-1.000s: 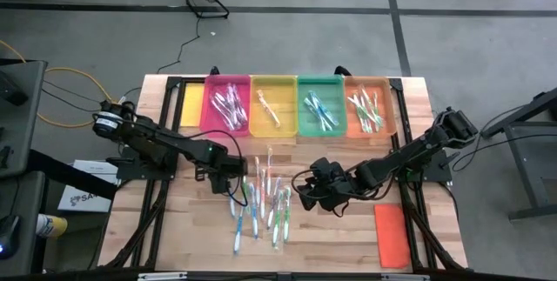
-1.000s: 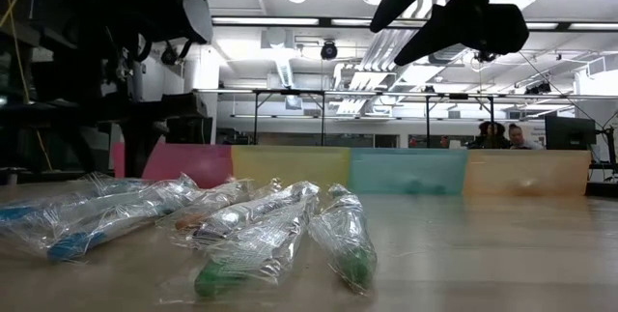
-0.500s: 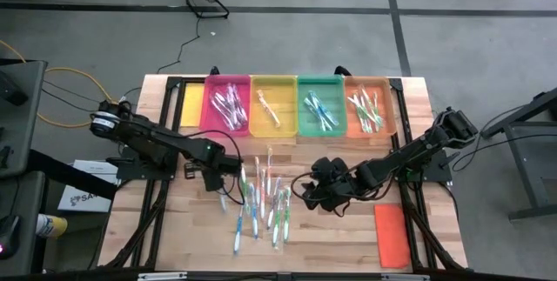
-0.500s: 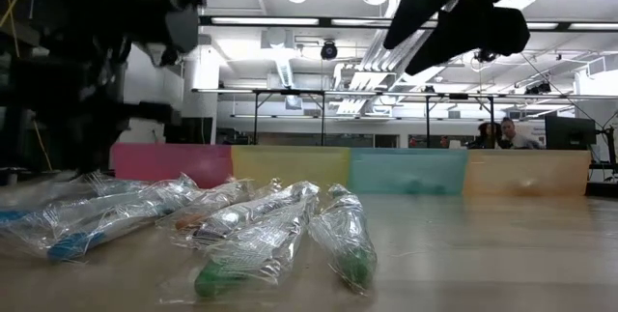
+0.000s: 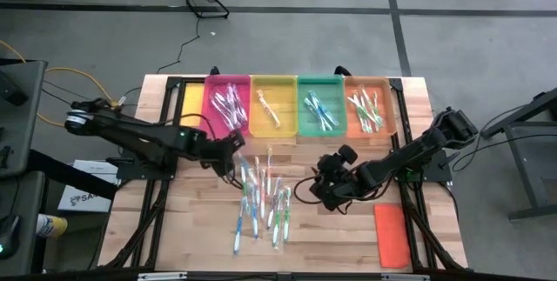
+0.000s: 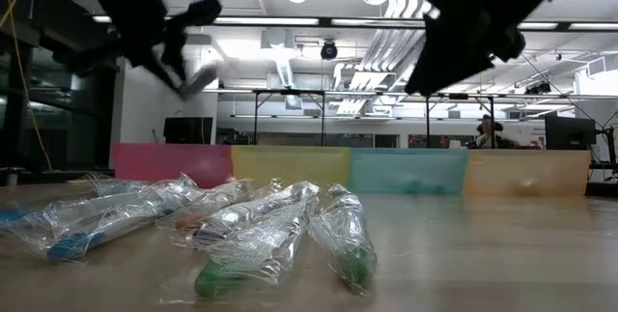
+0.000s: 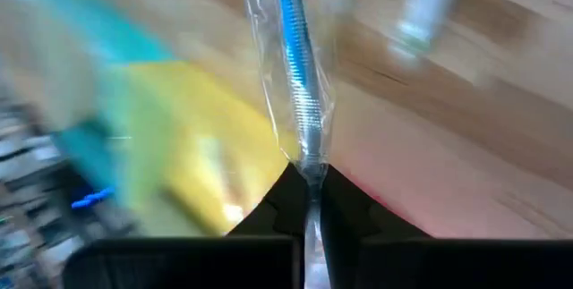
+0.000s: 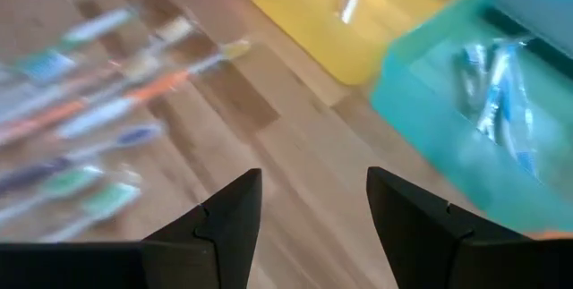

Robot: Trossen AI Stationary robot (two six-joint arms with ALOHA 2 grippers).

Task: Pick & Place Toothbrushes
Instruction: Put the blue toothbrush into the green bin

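Note:
Several wrapped toothbrushes lie in a loose pile on the wooden table, in front of four trays: pink, yellow, green and orange. Each tray holds toothbrushes. My left gripper hangs above the table between the pile and the pink tray, shut on a blue toothbrush in a clear wrapper. My right gripper stands open to the right of the pile with nothing between its fingers. My left gripper pinches one end of the blue toothbrush's clear wrapper between its two fingertips. The toothbrush sticks out ahead of the fingers, roughly in line with them. It is lifted clear of the table and the pile.
A flat orange lid lies near the table's front right corner. A flat yellow sheet lies left of the pink tray. Bare wood shows between the pile and the trays. People sit in the room beyond the table.
My left gripper has risen from the left side of the pile and gone toward the far edge and the pink tray, turning as it went. It has lifted one blue toothbrush clear of the pile. My right gripper has rolled at the wrist and stayed open.

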